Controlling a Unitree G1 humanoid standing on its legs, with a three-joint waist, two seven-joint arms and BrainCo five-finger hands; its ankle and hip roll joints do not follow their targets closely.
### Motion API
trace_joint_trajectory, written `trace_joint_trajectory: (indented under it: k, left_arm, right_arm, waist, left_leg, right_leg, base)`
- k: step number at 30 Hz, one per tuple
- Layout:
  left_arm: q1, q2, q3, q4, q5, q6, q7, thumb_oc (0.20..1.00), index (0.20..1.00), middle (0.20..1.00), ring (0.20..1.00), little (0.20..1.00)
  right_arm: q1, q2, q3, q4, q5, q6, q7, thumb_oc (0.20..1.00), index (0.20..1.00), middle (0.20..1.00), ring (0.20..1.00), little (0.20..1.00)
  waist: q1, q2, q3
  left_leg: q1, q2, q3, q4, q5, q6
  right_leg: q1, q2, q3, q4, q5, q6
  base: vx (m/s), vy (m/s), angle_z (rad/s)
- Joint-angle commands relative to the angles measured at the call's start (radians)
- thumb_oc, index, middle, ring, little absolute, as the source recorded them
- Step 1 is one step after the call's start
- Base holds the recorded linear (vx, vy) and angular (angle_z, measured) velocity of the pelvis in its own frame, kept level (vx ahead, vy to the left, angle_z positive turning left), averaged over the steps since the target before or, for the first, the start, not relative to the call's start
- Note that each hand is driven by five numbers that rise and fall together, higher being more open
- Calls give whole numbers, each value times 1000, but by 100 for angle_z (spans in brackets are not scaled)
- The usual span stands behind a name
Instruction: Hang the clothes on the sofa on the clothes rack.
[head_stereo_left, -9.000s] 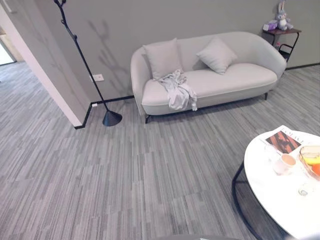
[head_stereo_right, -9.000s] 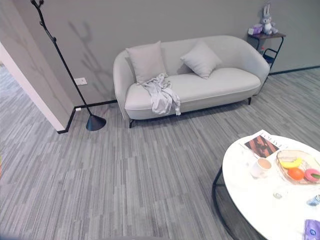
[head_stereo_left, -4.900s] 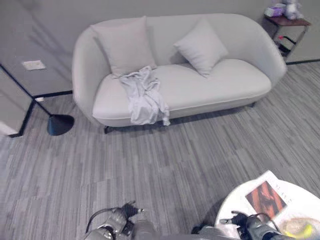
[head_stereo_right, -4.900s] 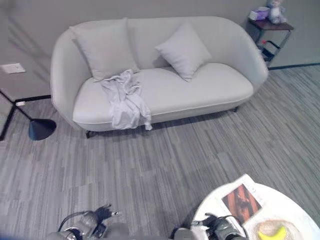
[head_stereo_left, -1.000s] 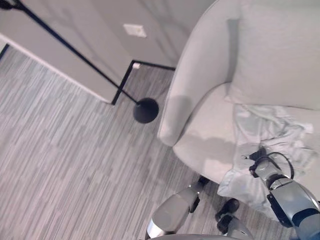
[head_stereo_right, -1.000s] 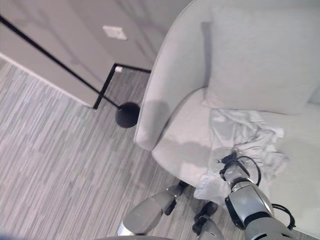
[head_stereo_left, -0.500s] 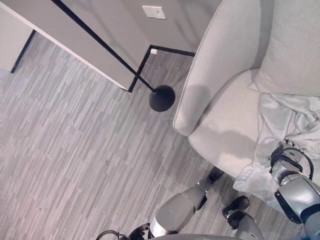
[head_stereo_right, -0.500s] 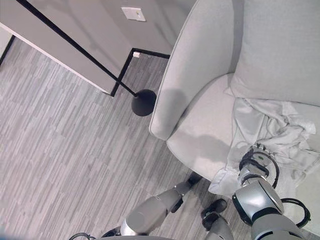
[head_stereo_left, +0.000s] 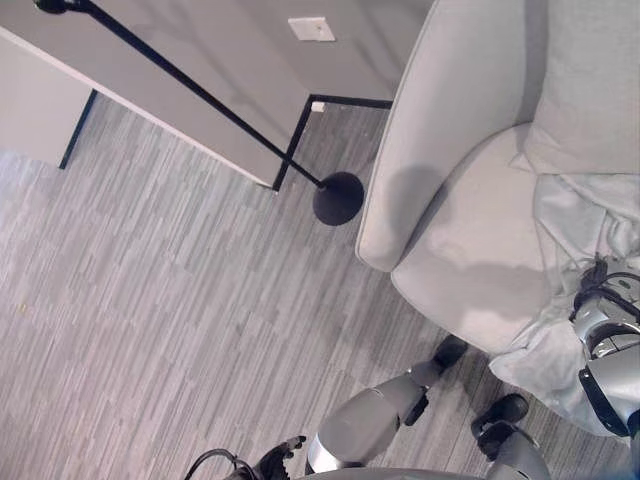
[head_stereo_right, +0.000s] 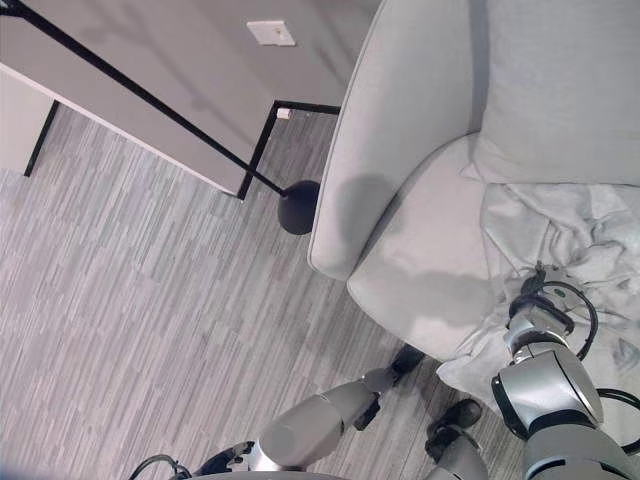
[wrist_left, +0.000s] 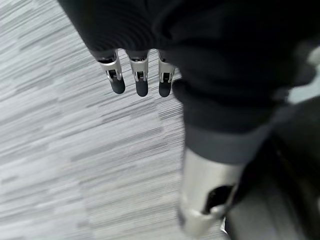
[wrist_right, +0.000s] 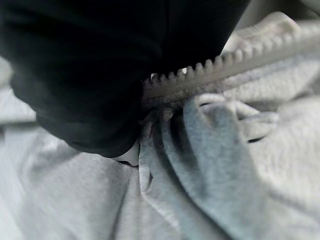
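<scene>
Swung further left since half a second ago, so sofa (head_stereo_right: 420, 190) and rack base (head_stereo_right: 298, 207) sit more to the right of the head views; a camera shift, not a move of the furniture. Right hand (head_stereo_right: 537, 303) down on the pale grey garment (head_stereo_right: 560, 240), as it was a moment back. Fingers buried in the folds in the right wrist view, zip teeth (wrist_right: 235, 65) running just past the dark cover, so cannot tell whether clenched on the cloth or merely resting. Garment crumpled on the seat beside the cushion (head_stereo_right: 560, 90), one edge spilling over the front. Left hand (wrist_left: 137, 75) hanging low over the striped floor (head_stereo_left: 150, 300), fingers straight, holding nothing.

Pick-up step in hand, by the look of it. Next calls for a sure grip, a lift clear of the seat, then a turn toward the black clothes rack (head_stereo_left: 200, 100) leaning up past the sofa's arm.
</scene>
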Motion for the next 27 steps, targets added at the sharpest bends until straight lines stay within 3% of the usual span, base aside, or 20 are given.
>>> trace_joint_trajectory:
  k: [1,2,5,6,7,9,11,20,21,22,24,27]
  left_arm:
    - [-123,8,21,34,-57,-16,103,1000,1000,1000,1000,1000]
    - [-129,2,38,58,-64,-15,118,1000,1000,1000,1000,1000]
    - [-153,-5,87,69,-82,1,152,1000,1000,1000,1000,1000]
    - [-167,-4,102,68,-82,6,166,1000,1000,1000,1000,1000]
    - [-165,-4,102,67,-81,6,166,1000,1000,1000,1000,1000]
    - [-179,-5,121,61,-60,13,185,1000,1000,1000,1000,1000]
    - [-185,6,147,52,5,18,194,1000,1000,1000,1000,1000]
    - [-145,25,254,50,13,23,203,1000,1000,1000,1000,1000]
    - [-49,60,330,-28,-3,17,203,1000,1000,1000,1000,1000]
    - [-45,61,330,-33,-3,19,203,1000,1000,1000,1000,1000]
    - [86,128,374,-245,-21,0,193,1000,1000,1000,1000,1000]
    - [122,162,449,-430,-80,-10,188,1000,1000,1000,1000,1000]
  right_arm:
    - [114,132,-8,-41,351,-95,67,200,200,200,200,200]
    - [131,167,-6,-140,413,-112,65,200,200,200,200,200]
    - [289,210,18,-614,520,-156,92,200,200,200,200,200]
    - [345,199,22,-770,535,-169,111,200,200,200,200,200]
    - [349,199,21,-775,534,-166,110,200,200,200,200,200]
    - [434,167,3,-982,549,-188,165,200,200,200,200,200]
    - [504,122,-46,-1184,542,-196,218,200,200,200,200,200]
    - [506,72,-124,-1452,517,-201,253,200,200,200,200,200]
    - [536,34,-194,-1491,491,-222,245,200,200,200,200,200]
    - [540,34,-195,-1494,491,-221,245,200,200,200,200,200]
    - [526,15,-221,-1484,460,-217,236,200,200,200,200,200]
    - [462,13,-245,-1476,384,-196,200,200,200,200,200,200]
  waist:
    - [-66,14,87]
    - [-78,4,87]
    - [-127,-67,74]
    - [-143,-89,62]
    - [-143,-89,63]
    - [-164,-126,33]
    - [-187,-170,-27]
    - [-219,-226,-165]
    - [-201,-238,-182]
    - [-202,-237,-187]
    - [-183,-238,-205]
    - [-165,-255,-231]
  left_leg:
    - [110,4,22,-166,4,-35]
    - [112,17,33,-166,23,-30]
    - [165,42,67,-166,-2,-23]
    - [186,47,72,-166,-11,-21]
    - [188,47,72,-166,-11,-21]
    - [233,53,77,-166,-29,-17]
    - [299,58,82,-166,-55,-11]
    - [410,76,122,-166,-96,3]
    - [432,72,113,-166,-105,5]
    - [428,73,111,-166,-101,6]
    - [443,73,100,-166,-105,10]
    - [475,69,92,-166,-119,8]
  right_leg:
    - [146,47,66,-101,49,21]
    - [150,55,63,-108,78,14]
    - [200,63,88,-131,87,10]
    - [218,64,90,-136,87,9]
    - [220,64,90,-136,87,10]
    - [263,64,90,-150,84,9]
    - [323,62,85,-168,82,14]
    - [419,74,132,-208,101,24]
    - [450,71,125,-214,94,25]
    - [448,72,122,-219,99,25]
    - [470,70,108,-222,97,28]
    - [510,70,96,-229,90,31]
  base:
    - [-7,18,-54]
    - [1,1,-55]
    - [87,-49,-56]
    - [87,-63,-27]
    - [112,-67,-36]
    - [164,-73,-39]
    - [238,-92,4]
    - [145,-34,-16]
    - [105,-44,-26]
    - [85,-58,-19]
    - [49,-25,4]
    - [32,-11,13]
